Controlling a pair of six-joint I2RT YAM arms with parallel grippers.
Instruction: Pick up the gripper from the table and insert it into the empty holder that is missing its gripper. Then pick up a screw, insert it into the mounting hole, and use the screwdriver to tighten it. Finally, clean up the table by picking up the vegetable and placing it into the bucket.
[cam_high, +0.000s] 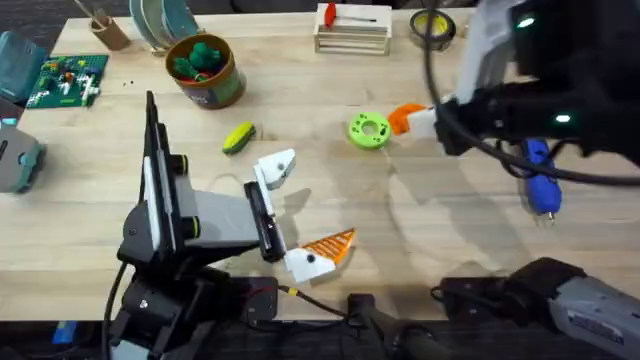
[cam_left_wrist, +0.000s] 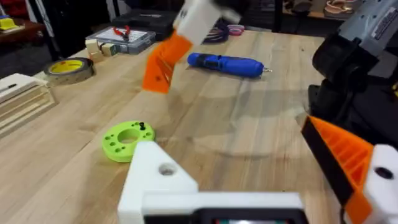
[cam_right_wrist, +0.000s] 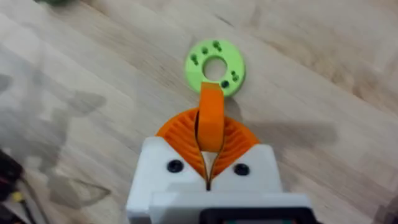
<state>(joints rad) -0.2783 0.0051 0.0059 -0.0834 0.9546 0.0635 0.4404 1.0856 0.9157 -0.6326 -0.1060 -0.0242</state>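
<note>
Brown bucket (cam_high: 206, 72), green toy pieces (cam_high: 197, 57) inside

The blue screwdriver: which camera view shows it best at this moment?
The left wrist view: the screwdriver lies whole on the table, tip included, nothing covering it. Overhead, it lies partly under the right arm and its cables.

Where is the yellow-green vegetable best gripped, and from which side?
Take the vegetable at its middle, coming straight down from above, with the fingers closing across its narrow width. It lies flat on the table, oblong and slanted, with bare wood on both long sides, so the fingers probably have room there; its rounded ends would likely slip.
</note>
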